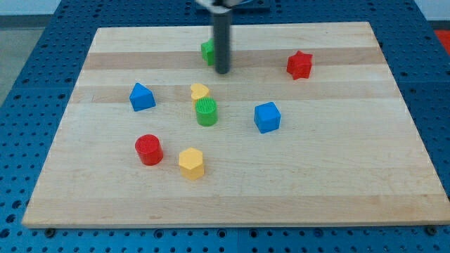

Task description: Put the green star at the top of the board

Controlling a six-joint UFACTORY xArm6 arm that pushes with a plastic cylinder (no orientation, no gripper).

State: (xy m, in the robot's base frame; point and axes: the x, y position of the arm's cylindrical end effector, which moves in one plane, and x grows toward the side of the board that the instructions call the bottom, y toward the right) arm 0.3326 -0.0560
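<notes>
Camera view is showing my tip (222,71) moving just below-right of the green star-shaped block (207,50), apparently touching it, near the wooden board's (351,176) top. Finishing well probably means nudging straight upward, slowly.

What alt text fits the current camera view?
My tip is moving just below-right of the green star, near the top of the wooden board. To the right lies a red star, lower down a blue cube and green cylinder.
</notes>
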